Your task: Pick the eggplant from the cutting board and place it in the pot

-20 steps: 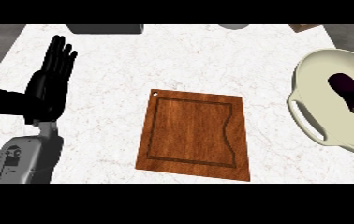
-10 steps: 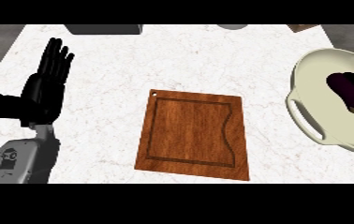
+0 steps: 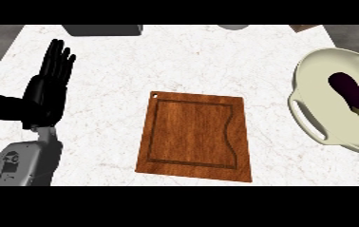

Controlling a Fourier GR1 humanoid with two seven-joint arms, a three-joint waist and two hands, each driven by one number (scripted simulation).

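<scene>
White marbled worktop [image 3: 175,64]: board [image 3: 195,136] central, eggplant [image 3: 347,86] in pot [image 3: 319,102] at 3 o'clock; left hand [image 3: 48,90] at 9 o'clock, fingers straight.

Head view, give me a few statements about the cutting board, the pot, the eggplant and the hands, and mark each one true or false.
1. The eggplant lies inside the pot. True.
2. The cutting board has a vegetable on it. False: its top is bare.
3. The left hand is open with fingers up, at the view's left side. True.
4. The right hand is gripping the pot's handle. False: no right hand shows in this view.
5. The pot stands on the cutting board. False: it stands on the counter, to the board's right and apart from it.
</scene>
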